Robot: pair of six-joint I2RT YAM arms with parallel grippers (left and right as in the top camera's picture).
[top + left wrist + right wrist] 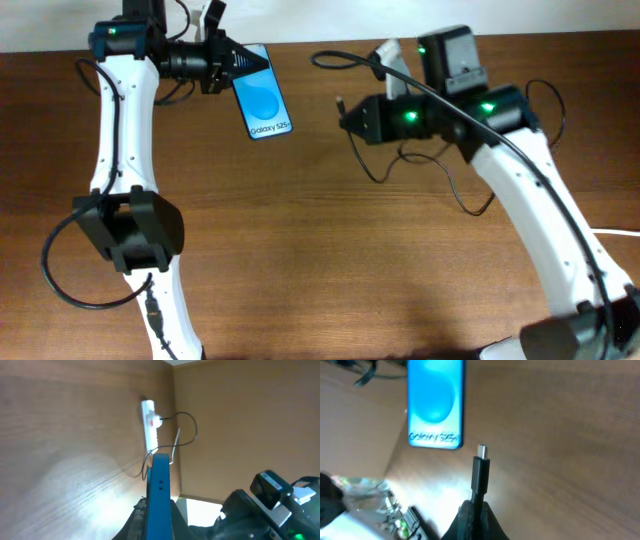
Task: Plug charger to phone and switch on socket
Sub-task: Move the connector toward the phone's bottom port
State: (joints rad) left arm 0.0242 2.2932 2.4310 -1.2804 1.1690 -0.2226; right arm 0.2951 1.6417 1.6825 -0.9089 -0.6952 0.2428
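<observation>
My left gripper (228, 66) is shut on the phone (262, 104), which it holds above the table at the back left, its "Galaxy S25" end pointing right and down. In the left wrist view the phone (159, 494) shows edge-on between the fingers (159, 520). My right gripper (350, 115) is shut on the charger plug (480, 467), whose tip points past the phone's right side from a short gap away. The thin black charger cable (460, 195) trails behind the right arm. The socket (148, 425), a white power strip, lies at the right; overhead it is hidden under the right arm.
A thick white cord (615, 232) lies at the right edge. The left arm's base (130, 230) stands at front left, the right arm (540, 220) crosses the right side. Bare wood lies between the arms.
</observation>
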